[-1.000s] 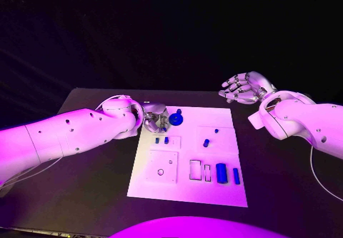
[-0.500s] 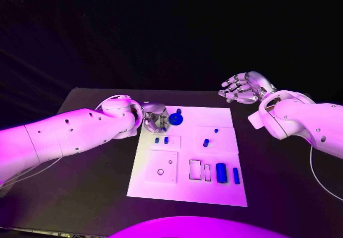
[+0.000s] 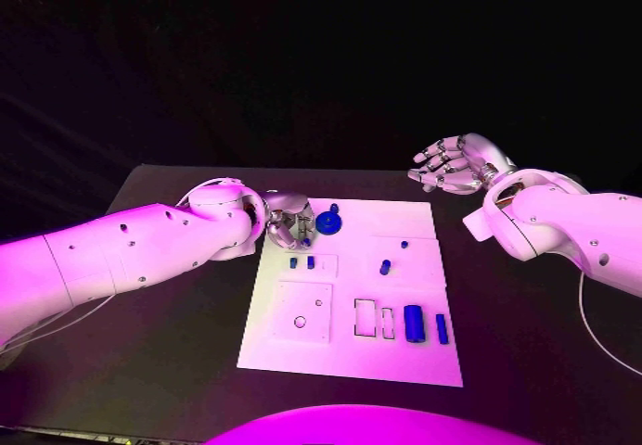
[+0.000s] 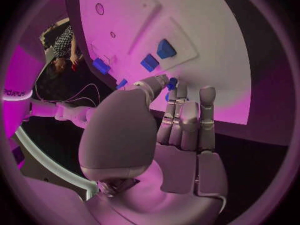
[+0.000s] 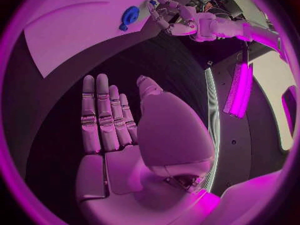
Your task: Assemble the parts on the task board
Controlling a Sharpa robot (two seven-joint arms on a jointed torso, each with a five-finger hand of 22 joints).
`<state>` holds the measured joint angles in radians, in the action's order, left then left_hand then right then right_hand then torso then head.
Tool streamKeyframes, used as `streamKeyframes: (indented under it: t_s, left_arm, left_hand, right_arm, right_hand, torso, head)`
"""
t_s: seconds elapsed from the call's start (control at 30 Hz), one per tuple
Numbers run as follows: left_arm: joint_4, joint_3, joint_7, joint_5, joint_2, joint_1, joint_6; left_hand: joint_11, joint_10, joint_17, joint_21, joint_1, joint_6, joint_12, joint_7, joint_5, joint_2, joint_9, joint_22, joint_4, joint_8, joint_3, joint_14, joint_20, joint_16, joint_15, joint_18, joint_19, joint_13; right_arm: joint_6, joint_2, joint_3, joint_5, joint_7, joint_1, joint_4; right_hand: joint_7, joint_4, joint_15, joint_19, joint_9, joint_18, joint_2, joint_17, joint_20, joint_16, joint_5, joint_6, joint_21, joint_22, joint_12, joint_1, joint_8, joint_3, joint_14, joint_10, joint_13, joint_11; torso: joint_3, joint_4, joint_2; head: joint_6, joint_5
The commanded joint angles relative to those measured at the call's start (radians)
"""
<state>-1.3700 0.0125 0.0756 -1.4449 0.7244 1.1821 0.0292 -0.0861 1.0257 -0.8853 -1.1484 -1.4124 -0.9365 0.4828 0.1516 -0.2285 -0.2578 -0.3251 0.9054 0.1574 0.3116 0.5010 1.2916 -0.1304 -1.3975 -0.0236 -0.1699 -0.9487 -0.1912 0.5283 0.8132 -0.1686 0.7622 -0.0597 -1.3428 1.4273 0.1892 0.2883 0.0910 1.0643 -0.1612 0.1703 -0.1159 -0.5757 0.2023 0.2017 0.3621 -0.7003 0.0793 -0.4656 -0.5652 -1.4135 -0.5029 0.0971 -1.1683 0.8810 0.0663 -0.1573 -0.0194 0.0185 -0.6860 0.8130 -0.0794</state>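
On the near half of the task board (image 3: 351,357), two blue parts (image 3: 415,323) lie at the right beside open rectangular slots. Farther in, two small blue pegs (image 3: 301,262) sit left of centre and two more (image 3: 385,267) to their right. At the board's far left corner my left hand (image 3: 289,225) has its fingers curled close to a round blue part (image 3: 329,222); I cannot tell whether they grip it. Off the board's far right corner, my right hand (image 3: 455,163) hovers above the black surface (image 3: 174,306), fingers apart, holding nothing.
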Motion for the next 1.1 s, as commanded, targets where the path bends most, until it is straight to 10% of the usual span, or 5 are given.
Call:
streamKeyframes:
  t_s: [0.03, 0.73, 1.1]
  left_arm:
    - [-0.001, 0.0, -0.001, 0.01, 0.0, 0.0, 0.004]
    - [-0.01, 0.0, -0.003, 0.011, 0.005, 0.0, 0.005]
    - [-0.006, 0.0, 0.005, 0.016, 0.01, 0.0, 0.004]
  left_hand:
    - [-0.005, -0.004, 0.002, 0.004, 0.013, 0.007, -0.005, 0.002, 0.004, -0.002, 0.001, -0.001, 0.002, -0.006, -0.004, -0.006, -0.004, 0.004, -0.004, 0.008, 0.002, -0.001]
    - [-0.006, -0.005, 0.0, 0.011, 0.013, 0.022, -0.007, 0.004, 0.004, -0.004, 0.003, -0.006, 0.008, -0.02, -0.012, -0.006, -0.006, 0.003, -0.005, 0.008, 0.0, -0.005]
    - [-0.004, -0.024, 0.027, 0.039, 0.001, 0.125, -0.019, -0.005, 0.004, -0.007, 0.028, -0.03, 0.025, -0.092, -0.045, -0.023, -0.004, 0.008, -0.003, 0.004, 0.009, -0.016]
  right_arm:
    - [-0.012, 0.0, 0.0, 0.004, -0.013, 0.001, 0.001]
    - [-0.01, 0.002, 0.0, 0.004, -0.012, 0.001, 0.003]
    - [-0.009, 0.002, 0.0, 0.004, -0.012, 0.001, 0.003]
  right_hand:
    - [0.041, 0.001, 0.006, 0.004, 0.001, 0.011, -0.004, 0.001, 0.001, -0.005, 0.002, -0.008, 0.002, 0.001, 0.004, 0.01, 0.004, 0.007, -0.004, 0.006, -0.001, -0.002]
    - [0.042, 0.001, 0.006, 0.003, 0.002, 0.011, -0.005, 0.001, 0.002, -0.006, 0.002, -0.007, 0.002, 0.002, 0.005, 0.011, 0.004, 0.007, -0.004, 0.006, -0.001, -0.003]
    - [0.042, 0.001, 0.006, 0.003, 0.002, 0.011, -0.006, 0.002, 0.002, -0.006, 0.002, -0.007, 0.002, 0.002, 0.006, 0.012, 0.005, 0.007, -0.003, 0.006, -0.001, -0.003]
  torso:
    - [-0.0001, -0.0006, 0.0]
    - [0.0006, 0.0001, 0.0]
    - [0.0004, -0.0001, 0.0]
  head:
    - [-0.001, 0.0]
    - [-0.001, 0.001]
    - [-0.001, 0.0]
